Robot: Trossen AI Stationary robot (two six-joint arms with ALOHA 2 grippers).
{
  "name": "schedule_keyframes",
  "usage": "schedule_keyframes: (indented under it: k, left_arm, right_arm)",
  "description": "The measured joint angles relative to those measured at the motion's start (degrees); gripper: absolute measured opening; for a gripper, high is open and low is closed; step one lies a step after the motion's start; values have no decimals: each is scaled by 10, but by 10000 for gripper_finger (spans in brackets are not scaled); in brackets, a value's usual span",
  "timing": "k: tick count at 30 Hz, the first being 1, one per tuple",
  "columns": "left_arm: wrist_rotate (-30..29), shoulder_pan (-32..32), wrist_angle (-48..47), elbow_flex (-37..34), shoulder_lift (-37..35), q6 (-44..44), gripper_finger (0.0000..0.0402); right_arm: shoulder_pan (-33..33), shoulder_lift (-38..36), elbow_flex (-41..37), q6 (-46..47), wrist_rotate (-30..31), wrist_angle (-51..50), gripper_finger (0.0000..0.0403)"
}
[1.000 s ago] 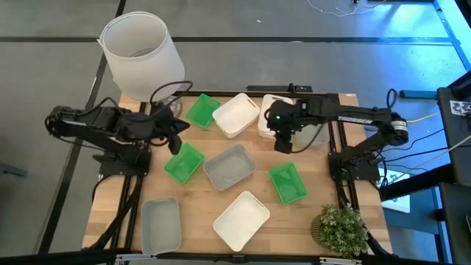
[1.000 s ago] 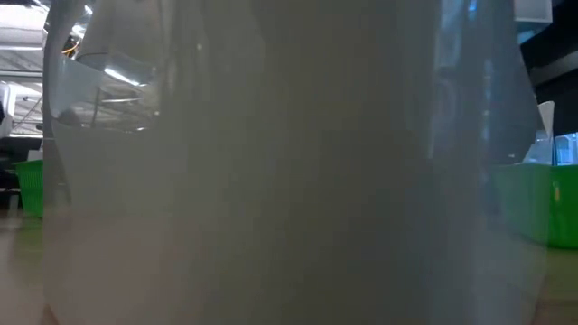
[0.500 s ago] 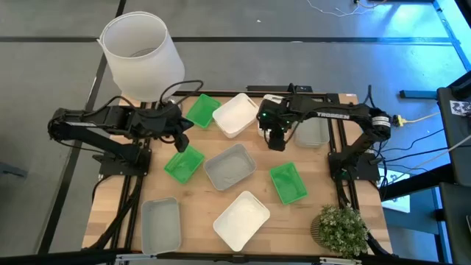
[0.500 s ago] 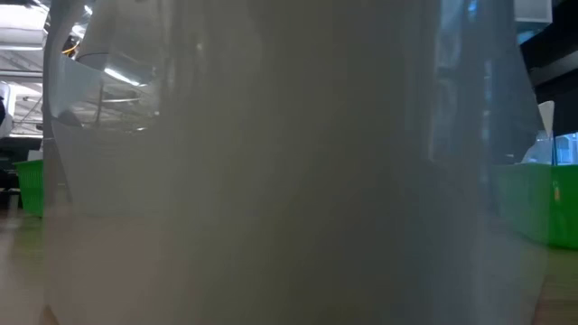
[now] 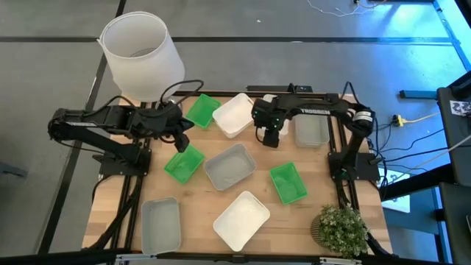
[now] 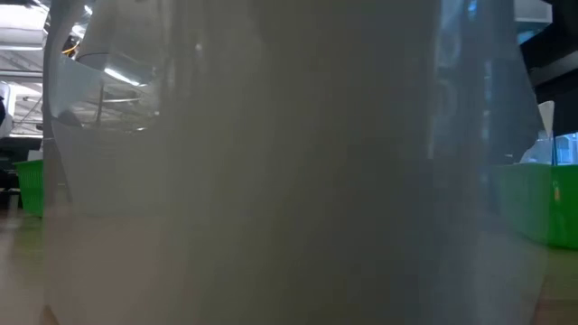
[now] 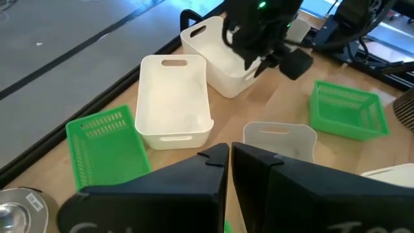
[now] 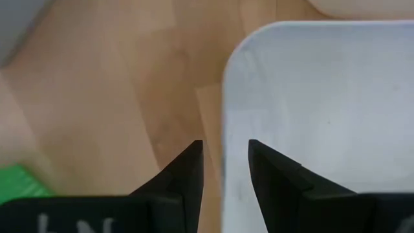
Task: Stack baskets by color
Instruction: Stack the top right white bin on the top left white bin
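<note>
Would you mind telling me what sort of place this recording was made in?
Probably a robotics lab or workshop: a wooden table on a black metal frame, cables trailing over a grey floor, and sorting props such as plastic baskets.

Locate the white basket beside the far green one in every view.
High: white basket at the table's far centre.
Left wrist: white basket mid-picture.
Low: not in it.
Right wrist: cannot tell whether it shows.
Landmark: green basket right beside it.
</note>
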Motion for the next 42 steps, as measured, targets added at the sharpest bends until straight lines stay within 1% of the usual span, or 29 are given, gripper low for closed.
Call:
schedule_keyframes:
  k: [4, 6, 9, 13, 16, 19, 22, 26, 29, 32, 37, 39, 42]
  left_arm:
    - [0, 0, 0, 0, 0, 15, 11]
    - [0, 0, 0, 0, 0, 14, 11]
    - [0, 0, 0, 0, 0, 14, 11]
    - [0, 0, 0, 0, 0, 14, 11]
    - [0, 0, 0, 0, 0, 14, 11]
    - [4, 0, 0, 0, 0, 24, 11]
    - [7, 0, -1, 0, 0, 27, 11]
    - [7, 0, 0, 0, 0, 28, 11]
    - [7, 0, -1, 0, 0, 30, 11]
    - [7, 0, -1, 0, 0, 48, 11]
    - [7, 0, -1, 0, 0, 57, 12]
    - [7, 0, -1, 0, 0, 58, 11]
    - [7, 0, -1, 0, 0, 57, 11]
  right_arm:
    - [-7, 28, 0, -6, 2, 12, 121]
    - [-7, 40, 0, -6, 2, 23, 114]
    - [-7, 51, 0, -6, 2, 29, 84]
    - [-7, 54, 0, -4, 1, 34, 14]
    - [-7, 54, 6, 14, 2, 21, 9]
    - [-7, 51, 34, 48, 5, -30, 4]
    - [-3, 51, 79, 83, 17, -92, 4]
    - [6, 50, 156, 134, 30, -164, 3]
    - [16, 50, 218, 159, 35, -182, 2]
    - [26, 50, 276, 186, 49, -157, 2]
    - [41, 50, 341, 205, 46, -60, 1]
    - [47, 49, 346, 205, 19, -12, 1]
    - [55, 51, 346, 201, -44, 50, 1]
